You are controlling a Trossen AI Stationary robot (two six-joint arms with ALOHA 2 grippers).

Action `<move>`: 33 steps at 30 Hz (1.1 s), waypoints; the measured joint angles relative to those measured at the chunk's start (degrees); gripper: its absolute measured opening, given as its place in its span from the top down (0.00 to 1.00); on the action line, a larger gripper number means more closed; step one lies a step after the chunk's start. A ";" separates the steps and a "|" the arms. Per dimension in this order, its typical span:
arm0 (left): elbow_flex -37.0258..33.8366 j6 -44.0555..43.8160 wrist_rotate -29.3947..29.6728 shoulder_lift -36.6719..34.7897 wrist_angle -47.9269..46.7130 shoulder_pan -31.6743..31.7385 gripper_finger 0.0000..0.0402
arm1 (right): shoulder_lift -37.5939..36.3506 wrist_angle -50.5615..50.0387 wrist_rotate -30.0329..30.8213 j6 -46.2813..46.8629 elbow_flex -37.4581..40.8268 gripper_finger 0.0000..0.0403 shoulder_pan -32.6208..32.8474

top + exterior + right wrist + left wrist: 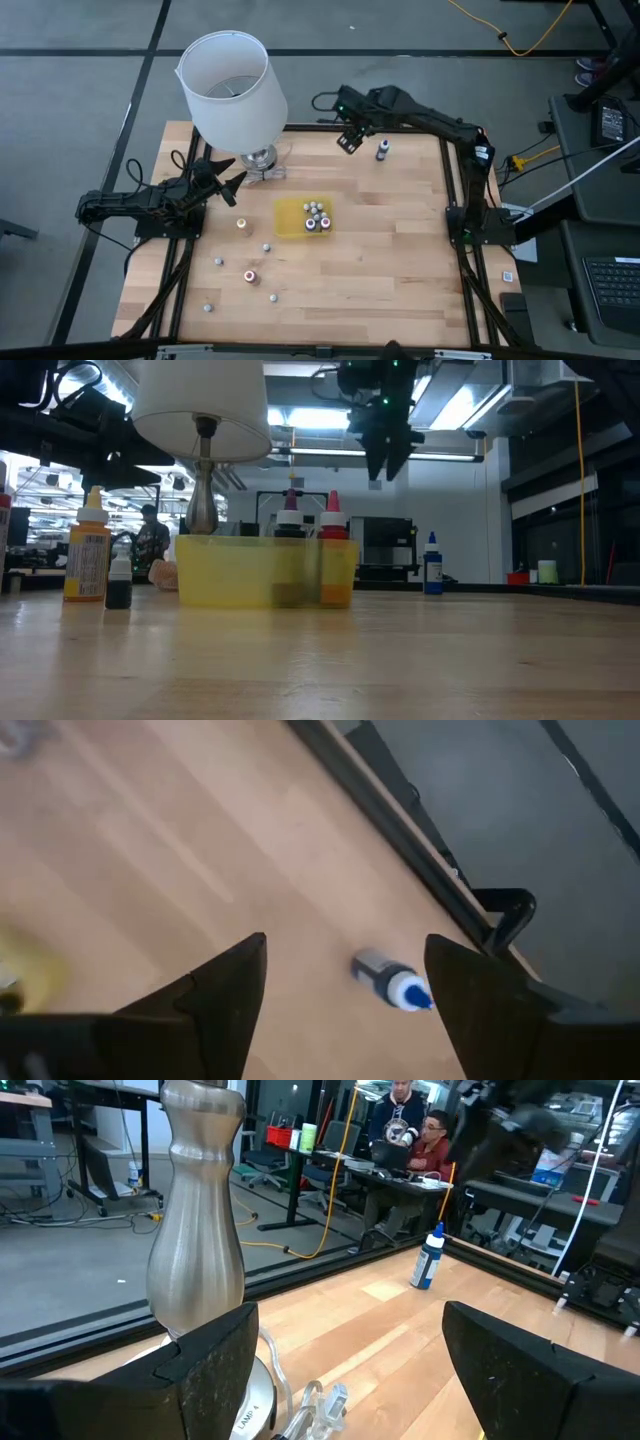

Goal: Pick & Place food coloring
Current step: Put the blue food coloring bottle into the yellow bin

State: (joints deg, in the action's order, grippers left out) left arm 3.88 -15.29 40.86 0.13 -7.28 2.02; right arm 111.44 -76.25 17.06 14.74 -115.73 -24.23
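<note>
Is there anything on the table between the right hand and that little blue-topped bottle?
No. From above, the right hand hangs open beside the blue-topped bottle, with only bare wood between them; its wrist view shows the same.

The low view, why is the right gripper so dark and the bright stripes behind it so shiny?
In the low view the ceiling lights glare straight into the camera, so the right gripper shows almost as a silhouette. In the high view the light is even, and the lamp looks white. In the right wrist view the blue-capped bottle is a little blurred.
</note>
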 joint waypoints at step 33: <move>0.00 0.00 -0.02 0.01 0.00 0.00 0.22 | -4.42 16.88 -6.12 11.91 31.48 0.33 -14.38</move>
State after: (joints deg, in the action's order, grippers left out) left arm 3.88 -15.29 40.84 0.14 -7.28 2.02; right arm 107.02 -59.37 10.94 26.65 -84.25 -38.61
